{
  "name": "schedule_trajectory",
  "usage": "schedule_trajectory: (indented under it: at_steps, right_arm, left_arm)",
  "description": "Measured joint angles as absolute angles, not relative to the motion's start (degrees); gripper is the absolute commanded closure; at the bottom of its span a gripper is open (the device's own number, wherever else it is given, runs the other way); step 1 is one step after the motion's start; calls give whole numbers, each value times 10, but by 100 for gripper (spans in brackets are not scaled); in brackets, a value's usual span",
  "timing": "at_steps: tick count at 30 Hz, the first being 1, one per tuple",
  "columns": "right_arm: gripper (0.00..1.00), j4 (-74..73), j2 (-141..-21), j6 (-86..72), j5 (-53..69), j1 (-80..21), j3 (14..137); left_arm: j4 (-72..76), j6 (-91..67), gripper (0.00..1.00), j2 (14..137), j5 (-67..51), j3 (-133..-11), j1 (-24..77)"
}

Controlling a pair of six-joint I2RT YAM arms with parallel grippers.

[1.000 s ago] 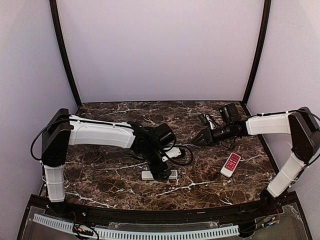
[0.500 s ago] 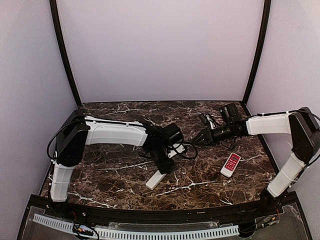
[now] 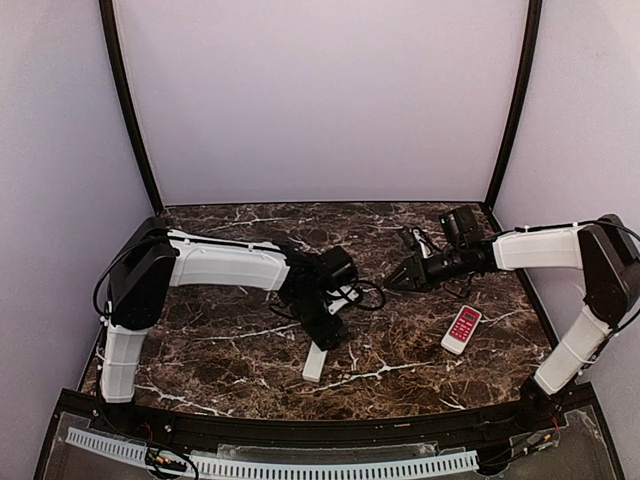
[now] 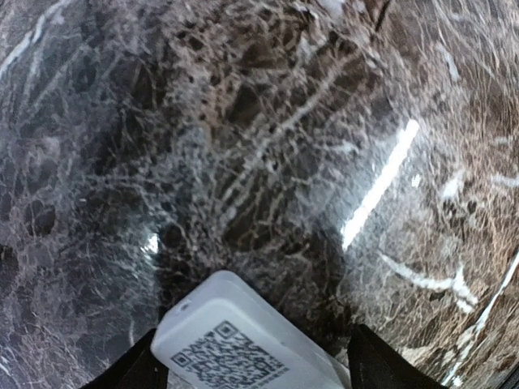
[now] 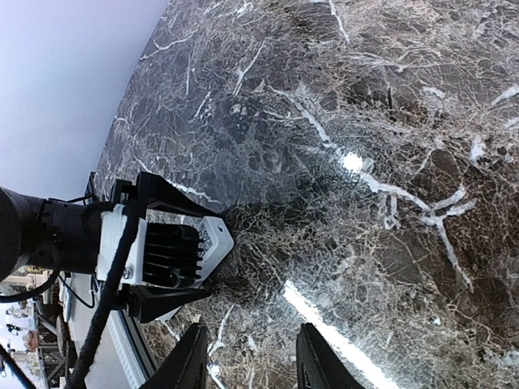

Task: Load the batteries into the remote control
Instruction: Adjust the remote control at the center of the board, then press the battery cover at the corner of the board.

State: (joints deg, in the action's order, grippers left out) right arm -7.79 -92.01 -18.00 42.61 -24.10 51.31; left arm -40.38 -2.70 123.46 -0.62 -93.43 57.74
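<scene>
Fingers of the left gripper (image 3: pixel 322 336), seen from above, pinch the upper end of the remote control (image 3: pixel 315 363). The remote slopes down toward the near edge, its lower end on or just above the marble table (image 3: pixel 220 365). The right gripper (image 3: pixel 392 284) hovers well apart to the right, pointing at the left one. A red-and-white remote (image 3: pixel 462 329) lies flat further right. I cannot pick out the batteries anywhere.

From the left wrist, both dark fingers (image 4: pixel 134 369) sit against the long sides of the remote, which fills the gap between them. It looks like a smooth white slab with rounded corners. The face turned to this camera carries a printed label of square codes and no buttons, so this is probably the back.

From the right wrist, its own fingers (image 5: pixel 190 361) stand partly spread with only bare marble between them, holding nothing. Ahead, the white end of the remote pokes out between the left fingers.

I judge the step in hand to be lifting and turning the remote to present its back. Next, the left grip needs to stay steady, the battery bay must be open, and the right arm has to find and pick up a cell.
</scene>
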Motion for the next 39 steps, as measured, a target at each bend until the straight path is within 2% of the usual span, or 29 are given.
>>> schedule_trajectory:
  at_steps: [3, 12, 20, 25, 28, 33, 39]
  right_arm:
    - [62, -78, -920, -178, 426, -239, 513]
    - [63, -78, -917, -175, 428, -233, 513]
    - [62, -78, -917, -170, 436, -231, 513]
    - [62, -78, -917, -169, 441, -231, 513]
    - [62, -78, -917, -168, 444, -229, 513]
    - [62, -77, -917, -168, 453, -229, 513]
    - [66, -73, -929, -168, 470, -231, 513]
  left_arm:
    - [-398, -37, 20, 1220, -6, -908, 587]
    - [-406, -69, 33, 1174, -13, -842, 611]
    - [-406, -83, 34, 1160, -15, -820, 632]
    - [-406, -83, 20, 1160, -14, -820, 639]
    - [-397, -84, 19, 1153, -21, -813, 639]
    - [-379, -91, 23, 1093, -35, -782, 638]
    - [-350, -110, 42, 989, -51, -733, 618]
